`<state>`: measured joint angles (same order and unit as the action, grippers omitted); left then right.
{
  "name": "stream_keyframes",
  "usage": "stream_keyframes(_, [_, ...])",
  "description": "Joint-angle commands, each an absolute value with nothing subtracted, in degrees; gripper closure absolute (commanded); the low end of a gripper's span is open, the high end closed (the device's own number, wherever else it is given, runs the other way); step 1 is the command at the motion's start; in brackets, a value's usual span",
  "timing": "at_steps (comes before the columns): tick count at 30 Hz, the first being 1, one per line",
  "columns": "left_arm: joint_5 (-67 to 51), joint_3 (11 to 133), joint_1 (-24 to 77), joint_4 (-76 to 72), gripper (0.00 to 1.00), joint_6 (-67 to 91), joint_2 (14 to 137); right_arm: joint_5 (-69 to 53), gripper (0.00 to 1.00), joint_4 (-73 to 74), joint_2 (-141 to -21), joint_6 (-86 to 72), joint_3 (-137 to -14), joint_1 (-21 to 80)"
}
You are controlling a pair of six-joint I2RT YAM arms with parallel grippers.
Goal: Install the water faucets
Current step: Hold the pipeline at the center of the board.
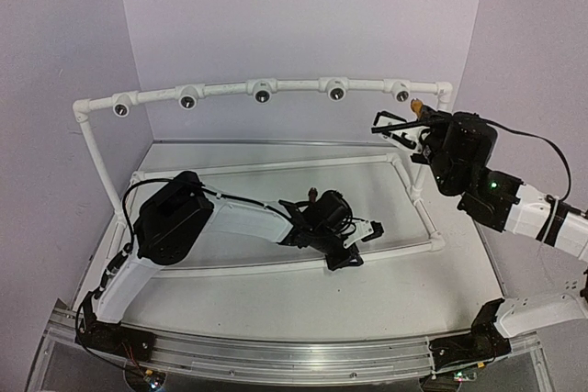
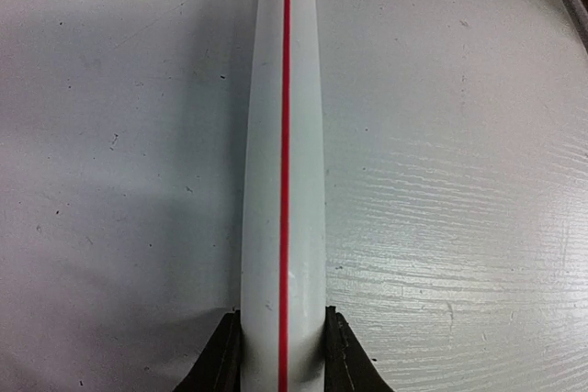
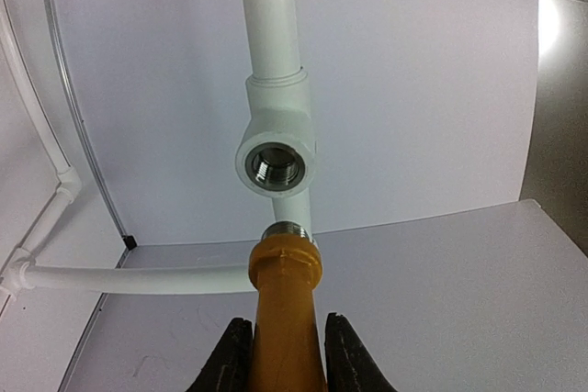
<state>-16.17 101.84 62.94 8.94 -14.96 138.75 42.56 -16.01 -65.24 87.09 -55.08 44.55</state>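
Tabletop, pale grey-white, carries a white plastic pipe frame: a flat loop lying on the surface plus a raised rail with five round sockets along it. Left gripper is down on the loop's front pipe, white with a thin red stripe, jaws snug against both sides of it. Right gripper is up at the rail's right end, jaws clamped on the yellow-orange plastic faucet. Its silvery threaded tip sits just below the metal-threaded socket, not in it yet.
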Motion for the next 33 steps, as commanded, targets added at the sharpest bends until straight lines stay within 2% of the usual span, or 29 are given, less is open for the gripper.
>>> stream_keyframes(1, [-14.24, 100.44, 63.27, 21.06, 1.0, -14.97, 143.2, 37.09, 1.0, -24.29, -63.36, 90.31, -51.7, 42.21])
stream_keyframes(9, [-12.96, 99.9, 63.72, 20.42, 1.0, -14.94, 143.03, 34.13, 1.0, -29.07, -64.04, 91.87, -51.39, 41.13])
stream_keyframes(17, [-12.48, 99.76, 63.93, 19.98, 1.0, -14.96, 143.16, 30.83, 1.0, -25.77, -62.88, 91.26, -51.76, 41.13])
stream_keyframes(33, [-12.48, 99.5, 64.21, 19.86, 1.0, -15.34, 143.08, 32.02, 1.0, -24.5, -67.94, 89.18, -57.48, 40.82])
